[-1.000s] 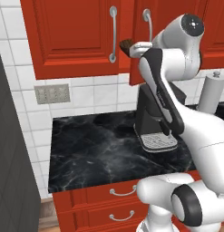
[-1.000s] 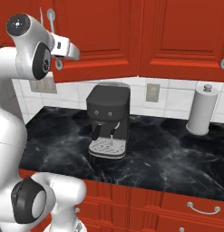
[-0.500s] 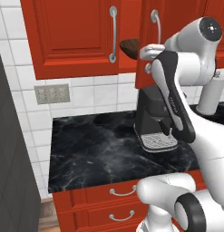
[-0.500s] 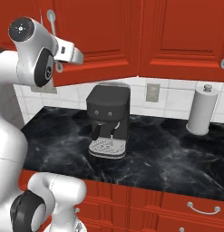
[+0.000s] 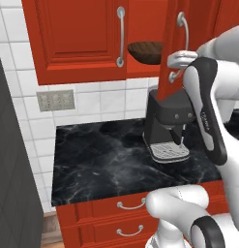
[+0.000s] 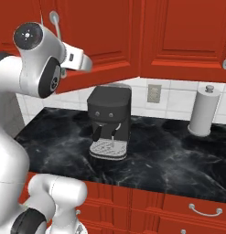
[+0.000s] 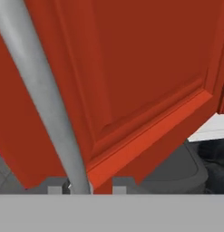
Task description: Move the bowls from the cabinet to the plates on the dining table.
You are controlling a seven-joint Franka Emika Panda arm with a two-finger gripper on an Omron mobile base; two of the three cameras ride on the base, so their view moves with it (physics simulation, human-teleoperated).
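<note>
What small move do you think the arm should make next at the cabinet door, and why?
Probably keep the gripper on the silver handle and swing the door open wider. The door stands only partly swung out, the dark brown wooden bowl shows on the shelf behind it, and the handle sits between the fingertips, so opening the door wider makes room to reach the bowl.

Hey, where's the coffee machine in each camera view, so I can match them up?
Left base view: coffee machine right of centre, below the open cabinet door.
Right base view: centre-left on the black counter.
Hand view: probably the dark grey shape at lower right.
Shared landmark: the open door's silver handle.
</note>
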